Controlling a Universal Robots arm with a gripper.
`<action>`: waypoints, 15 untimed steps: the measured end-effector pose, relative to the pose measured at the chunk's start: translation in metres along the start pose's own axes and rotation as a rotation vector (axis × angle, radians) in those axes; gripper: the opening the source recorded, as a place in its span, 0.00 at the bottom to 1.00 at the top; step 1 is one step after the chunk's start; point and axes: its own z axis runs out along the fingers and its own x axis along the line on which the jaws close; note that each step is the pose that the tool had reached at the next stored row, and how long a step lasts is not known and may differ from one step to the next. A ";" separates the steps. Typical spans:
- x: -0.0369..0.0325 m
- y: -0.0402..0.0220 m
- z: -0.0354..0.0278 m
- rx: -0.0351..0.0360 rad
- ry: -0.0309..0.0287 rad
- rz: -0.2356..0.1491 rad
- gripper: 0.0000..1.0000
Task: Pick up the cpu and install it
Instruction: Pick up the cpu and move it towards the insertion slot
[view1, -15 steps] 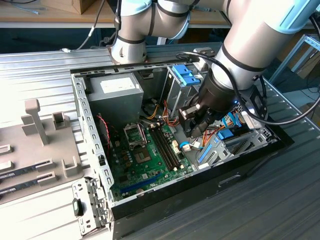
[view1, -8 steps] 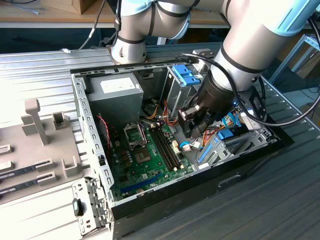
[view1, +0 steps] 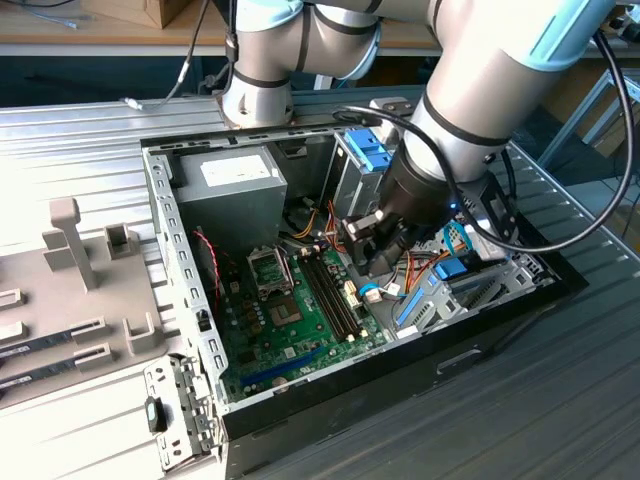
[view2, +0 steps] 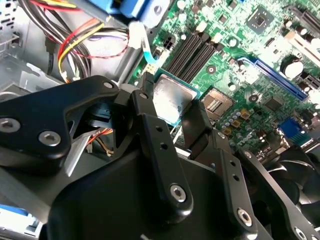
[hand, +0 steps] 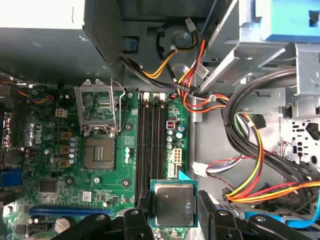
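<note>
Gripper (view1: 372, 245) is hanging inside the open computer case (view1: 160, 235), above the motherboard (view1: 290, 335) and just to the exterior view's right of the memory slots (view1: 330, 290). Arm is reaching down into the case from the exterior view's upper right.

Claw is pinching the cpu (hand: 173, 204). Two black fingers (view2: 150, 117) are pressing on opposite edges, open no wider than the chip itself. Both wrist views are showing the chip's silver-grey top with the thin green rim facing the cameras. The chip is sitting flat between the fingers and is being held off the board, touching nothing else.

In the first wrist view the cpu is overlapping the near end of the memory slots, well apart from the socket (hand: 99, 152). The socket is lying bare and its silver load frame (hand: 98, 107) is standing flipped open on the side toward the power supply (view1: 225, 185).

Red, yellow and black cables (hand: 250, 150) are running through the case beside the board, near the gripper. A blue-fronted drive cage (view1: 365, 150) is sitting behind the arm in the exterior view. A long blue expansion slot (hand: 65, 210) is lying on the board on the far side of the socket from the power supply.

The case is lying on its side on a ribbed metal table (view1: 60, 130). Grey holder fixtures (view1: 75, 240) are standing on the table at the exterior view's left, well apart from the case opening.
</note>
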 end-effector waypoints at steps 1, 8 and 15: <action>0.0008 0.0007 0.0003 0.0001 0.0001 0.000 0.47; 0.0054 0.0040 0.0029 0.0000 0.0000 0.000 0.47; 0.0076 0.0046 0.0055 0.0001 0.0000 0.000 0.47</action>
